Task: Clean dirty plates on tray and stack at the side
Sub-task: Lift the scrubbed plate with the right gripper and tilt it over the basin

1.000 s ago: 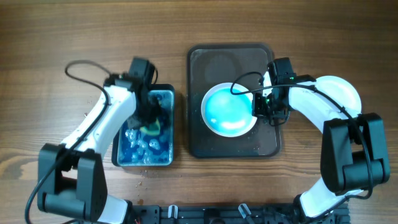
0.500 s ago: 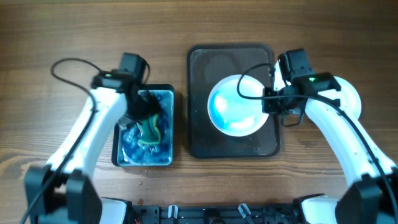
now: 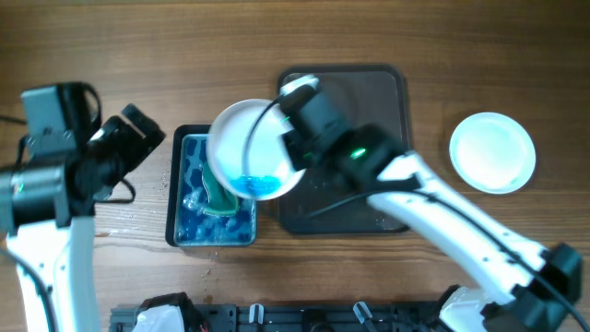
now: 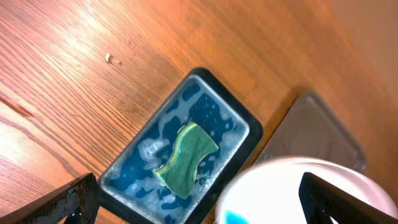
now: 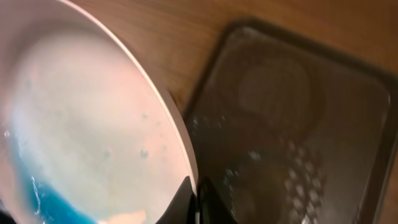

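Hanging tilted above the blue basin (image 3: 171, 217), a white plate (image 3: 241, 138) is clamped by its rim in the right gripper (image 3: 288, 129). The right arm reaches in from the right side of the wooden table (image 3: 92, 55) and across the dark tray (image 3: 369, 97). Blue-teal liquid pools along the plate's lower edge. The rest of its face looks white, with a few faint specks visible in the right wrist view. Beneath the plate, the basin holds foamy blue water and a green sponge (image 4: 186, 158), which lies in the water near the middle. The tray sits just beside the basin on its right, its floor marked with wet patches and droplets. A second plate (image 3: 492, 152), plain white, rests flat on the table to the right of the tray, apart from its rim. The left gripper (image 3: 136, 140) hovers raised to the left of the basin. Its fingers are spread wide at the lower corners of the left wrist view and hold nothing.
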